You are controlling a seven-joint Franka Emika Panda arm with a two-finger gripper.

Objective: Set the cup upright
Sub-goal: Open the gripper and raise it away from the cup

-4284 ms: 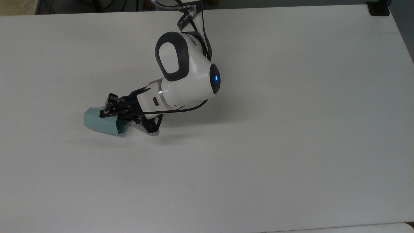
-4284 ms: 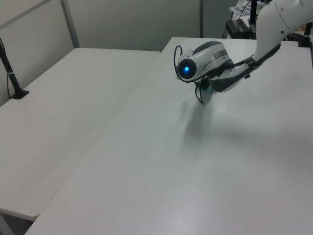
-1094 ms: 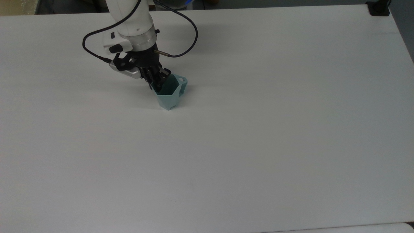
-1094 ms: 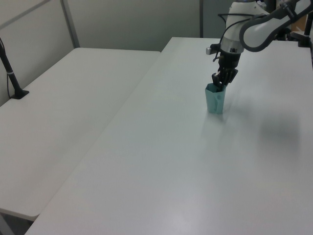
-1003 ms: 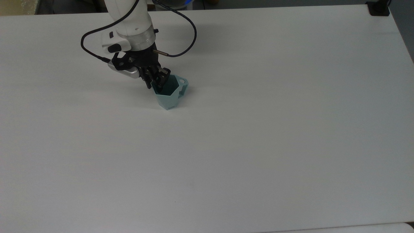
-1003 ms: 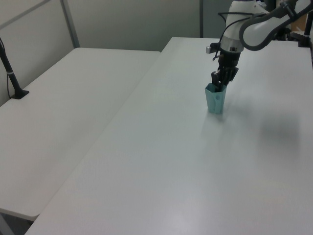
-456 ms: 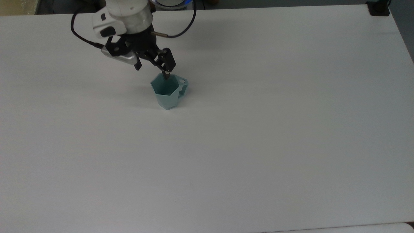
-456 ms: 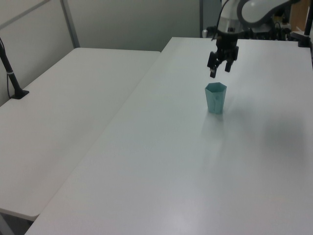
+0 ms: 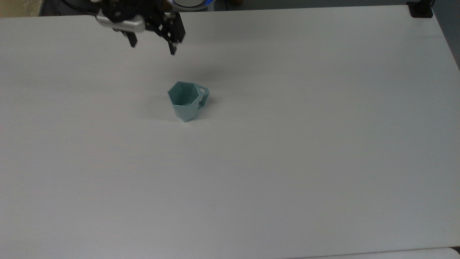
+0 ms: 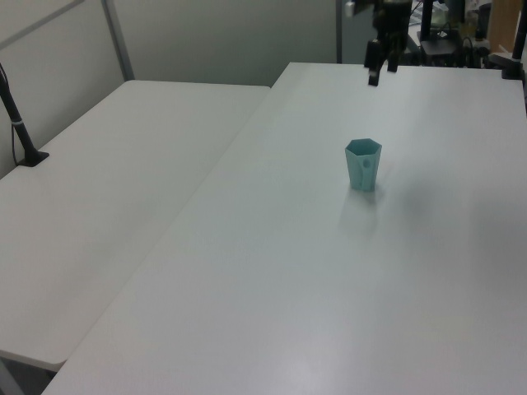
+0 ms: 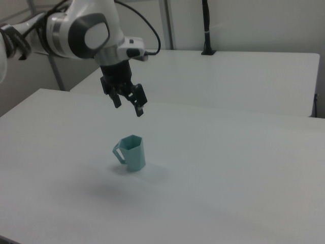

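The pale teal faceted cup (image 9: pixel 186 101) stands upright on the white table, mouth up, its handle toward the top view's right. It is also seen in the left view (image 10: pixel 362 164) and in the right view (image 11: pixel 130 152), where the handle faces left. My gripper (image 9: pixel 153 48) hangs open and empty well above the cup, toward the far edge of the table in the top view. It appears high in the left view (image 10: pixel 380 72) and above the cup in the right view (image 11: pixel 128 108). Nothing is between its fingers.
The white table (image 9: pixel 287 144) stretches wide around the cup. A second white table (image 10: pixel 99 181) stands beside it on the left view's left. A black post base (image 9: pixel 420 9) sits at the top view's far right corner.
My gripper let go of the cup's rim, opened, and rose up and away toward the table's far edge. The cup stayed upright where it was set.
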